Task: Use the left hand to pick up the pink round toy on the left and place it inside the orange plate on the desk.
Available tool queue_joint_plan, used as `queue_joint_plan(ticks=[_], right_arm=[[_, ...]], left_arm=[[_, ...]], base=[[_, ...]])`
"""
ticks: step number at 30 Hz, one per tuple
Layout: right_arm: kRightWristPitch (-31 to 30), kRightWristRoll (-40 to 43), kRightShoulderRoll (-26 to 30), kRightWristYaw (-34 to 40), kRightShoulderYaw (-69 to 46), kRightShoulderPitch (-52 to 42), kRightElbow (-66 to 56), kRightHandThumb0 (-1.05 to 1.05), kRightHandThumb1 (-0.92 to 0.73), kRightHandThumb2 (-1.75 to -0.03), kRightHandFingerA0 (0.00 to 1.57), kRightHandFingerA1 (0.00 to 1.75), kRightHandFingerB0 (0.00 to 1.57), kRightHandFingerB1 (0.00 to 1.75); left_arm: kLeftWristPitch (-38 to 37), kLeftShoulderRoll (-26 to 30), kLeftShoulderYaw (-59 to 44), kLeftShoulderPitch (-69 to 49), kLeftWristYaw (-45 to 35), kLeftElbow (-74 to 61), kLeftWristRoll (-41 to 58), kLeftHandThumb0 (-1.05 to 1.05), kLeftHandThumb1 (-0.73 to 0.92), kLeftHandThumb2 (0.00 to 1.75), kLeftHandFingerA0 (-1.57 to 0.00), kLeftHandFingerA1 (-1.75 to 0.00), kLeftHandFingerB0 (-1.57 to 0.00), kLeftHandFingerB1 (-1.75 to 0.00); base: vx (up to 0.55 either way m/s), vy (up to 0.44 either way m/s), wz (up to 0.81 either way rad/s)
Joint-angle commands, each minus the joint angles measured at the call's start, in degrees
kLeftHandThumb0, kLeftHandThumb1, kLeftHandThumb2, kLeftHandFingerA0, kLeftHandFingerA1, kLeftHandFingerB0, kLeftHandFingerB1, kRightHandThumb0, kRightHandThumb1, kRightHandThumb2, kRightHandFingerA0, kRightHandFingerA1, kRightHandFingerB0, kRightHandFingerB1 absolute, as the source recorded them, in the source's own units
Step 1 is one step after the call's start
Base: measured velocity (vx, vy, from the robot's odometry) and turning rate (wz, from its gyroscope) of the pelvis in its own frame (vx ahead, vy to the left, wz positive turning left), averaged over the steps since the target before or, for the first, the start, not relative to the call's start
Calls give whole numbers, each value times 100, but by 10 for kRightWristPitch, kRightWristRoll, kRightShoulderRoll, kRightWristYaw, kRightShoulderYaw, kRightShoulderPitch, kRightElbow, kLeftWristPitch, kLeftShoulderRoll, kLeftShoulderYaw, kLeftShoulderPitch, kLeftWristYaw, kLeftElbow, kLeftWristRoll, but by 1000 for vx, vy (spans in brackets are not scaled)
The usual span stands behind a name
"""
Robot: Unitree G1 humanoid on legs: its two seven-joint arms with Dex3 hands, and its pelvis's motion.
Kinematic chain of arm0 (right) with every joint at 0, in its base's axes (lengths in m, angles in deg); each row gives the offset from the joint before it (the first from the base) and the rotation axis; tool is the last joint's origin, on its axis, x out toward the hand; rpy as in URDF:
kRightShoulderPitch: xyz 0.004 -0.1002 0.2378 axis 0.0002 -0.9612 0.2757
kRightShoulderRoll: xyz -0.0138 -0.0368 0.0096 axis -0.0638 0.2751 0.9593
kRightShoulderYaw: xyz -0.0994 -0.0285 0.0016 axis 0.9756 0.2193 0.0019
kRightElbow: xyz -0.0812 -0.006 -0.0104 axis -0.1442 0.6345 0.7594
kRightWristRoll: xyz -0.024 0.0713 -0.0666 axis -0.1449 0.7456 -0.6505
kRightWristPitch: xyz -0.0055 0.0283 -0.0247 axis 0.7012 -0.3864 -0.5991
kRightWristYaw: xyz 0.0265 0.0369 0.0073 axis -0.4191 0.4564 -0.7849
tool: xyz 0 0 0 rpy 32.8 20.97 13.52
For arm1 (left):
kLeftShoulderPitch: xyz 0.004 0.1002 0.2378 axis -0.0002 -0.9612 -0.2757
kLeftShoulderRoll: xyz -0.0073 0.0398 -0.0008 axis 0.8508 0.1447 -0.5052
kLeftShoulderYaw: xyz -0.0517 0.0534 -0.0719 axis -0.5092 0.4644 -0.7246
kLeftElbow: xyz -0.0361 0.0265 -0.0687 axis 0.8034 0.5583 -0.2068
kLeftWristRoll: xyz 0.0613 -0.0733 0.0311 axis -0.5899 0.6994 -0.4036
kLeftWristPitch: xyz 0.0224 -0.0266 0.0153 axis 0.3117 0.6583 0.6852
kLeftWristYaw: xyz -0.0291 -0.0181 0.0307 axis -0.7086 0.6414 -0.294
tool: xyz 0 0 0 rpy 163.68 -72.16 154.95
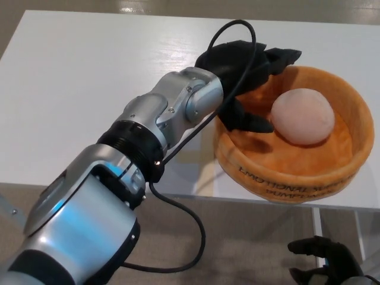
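Resting in the soft hollow of the orange plate, the pink round toy sits free, a fuzzy, pale ball with a plush nap, a little right of the plate's middle. The plate itself is a padded fabric bowl with thick rolled walls, dark lettering stitched along its near outer side, and it stands at the near right edge of the smooth white bench. And there's the left hand, matte black, hanging over the plate's left rim with its thick fingers spread apart, holding nothing; one digit juts into the bowl just beside the toy, not touching it. The left arm runs in from the lower left, all brushed silver housings and black joint rings, and it covers a good stretch of the bench. A black cable loops off the arm and arcs over the wrist. Down in the bottom right corner, the right hand shows below the bench edge, fingers loosely parted and empty.
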Motion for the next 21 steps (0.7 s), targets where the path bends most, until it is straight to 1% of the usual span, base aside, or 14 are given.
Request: queue_joint_plan(ticks=[1, 7, 8, 9, 10, 11, 12, 14, 15, 16, 17, 18, 20, 21], right_arm=[[-8, 1, -4, 0, -1, -2, 5, -13, -59, -57, 58, 87, 50, 73], [-11, -1, -7, 1, 0, -2, 5, -13, -59, -57, 60, 88, 50, 73], [-9, 0, -7, 1, -1, -3, 4, -11, -59, -58, 59, 88, 50, 74], [-10, 0, -7, 1, 0, -2, 4, -14, -59, -57, 57, 86, 50, 73], [-10, -1, -7, 0, 1, -1, 4, -14, -59, -57, 56, 85, 50, 73], [-11, -1, -7, 0, 1, 0, 4, -14, -59, -57, 56, 85, 50, 73], [-11, -1, -7, 1, 1, 0, 3, -14, -59, -57, 57, 86, 50, 73], [-10, 0, -7, 3, 0, -1, 3, -14, -59, -57, 57, 86, 50, 73], [-10, 1, -7, 2, -1, -2, 3, -14, -59, -58, 56, 86, 50, 74], [-9, 2, -8, 2, -2, -2, 4, -14, -59, -58, 56, 86, 50, 74], [-9, 2, -8, 1, -2, -3, 4, -13, -59, -57, 58, 88, 50, 74], [-9, 1, -8, 1, -1, -5, 4, -13, -59, -57, 58, 87, 50, 73], [-10, 0, -8, 1, 0, -8, 5, -13, -59, -57, 58, 87, 50, 73], [-9, 0, -7, -1, 0, -10, 5, -14, -60, -57, 56, 86, 48, 72]], left_arm=[[34, 4, -19, 17, -87, -20, 27, -102, 66, 105, 0, 0, 0, 0], [23, 28, -47, 6, -97, -83, 48, -101, 64, 105, 0, 0, 0, 0], [-22, 42, -70, -7, -72, -116, 67, -92, 57, 96, 0, -3, 0, -5], [-42, 51, -78, -12, -64, -135, 72, -95, 58, 97, 0, 0, 0, -2], [-68, 64, -93, -22, -66, -168, 89, -83, 50, 86, 0, 0, 0, -9], [-82, 71, -103, -28, -71, -190, 100, -83, 50, 86, 0, 0, 0, -9], [-100, 87, -117, -47, -75, -247, 115, -56, 36, 69, 0, 0, -5, -20], [-113, 103, -132, -70, -82, -312, 128, -56, 36, 69, 0, 0, -5, -20], [-112, 110, -139, -83, -92, -344, 137, -38, 43, 53, 0, -5, -6, -28], [-108, 114, -142, -91, -100, -362, 143, -38, 43, 53, 0, -5, -6, -28], [-105, 123, -153, -112, -119, -405, 167, -19, 38, 67, 0, -11, -5, -37], [-89, 135, -169, -144, -150, -470, 212, -6, 45, 54, -9, -26, -22, -31], [-68, 148, -187, -181, -184, -542, 263, -6, 45, 54, -9, -26, -22, -31], [-53, 164, -201, -211, -212, -586, 315, 7, 47, 54, -33, -37, -45, -34]], base=[[0, 0, 0], [0, 0, 0], [0, 0, 0], [0, 0, 0], [0, 0, 0], [0, 0, 0], [0, 0, 0], [0, 0, 0], [0, 0, 0], [0, 0, 0], [0, 0, 0], [0, 0, 0], [0, 0, 0], [0, 0, 0]])
